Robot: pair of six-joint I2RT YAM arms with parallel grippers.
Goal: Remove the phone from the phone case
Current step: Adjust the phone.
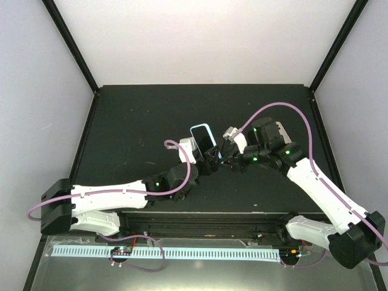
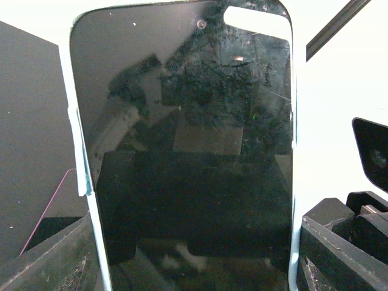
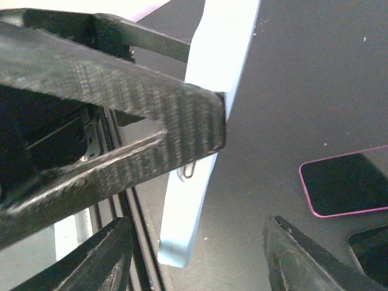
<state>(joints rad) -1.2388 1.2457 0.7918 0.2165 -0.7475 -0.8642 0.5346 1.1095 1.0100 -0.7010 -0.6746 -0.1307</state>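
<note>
My left gripper (image 1: 201, 159) is shut on the pale blue phone case (image 1: 203, 136) and holds it upright above the table's middle. In the left wrist view the case (image 2: 182, 151) fills the frame between my fingers (image 2: 57, 260); its face is dark and glossy, and white shows through the camera cut-out at the top right. My right gripper (image 1: 220, 155) is open just right of the case. In the right wrist view the case (image 3: 209, 145) shows edge-on beyond my open gripper (image 3: 206, 260). The phone (image 3: 348, 182), black with a pinkish-purple edge, lies flat on the table, out of the case.
The black table (image 1: 133, 121) has raised edges and white walls on three sides. A slotted white rail (image 1: 163, 253) runs along the near edge. A dark object's corner (image 3: 371, 245) lies just below the phone. The left finger (image 3: 121, 103) crosses the right wrist view.
</note>
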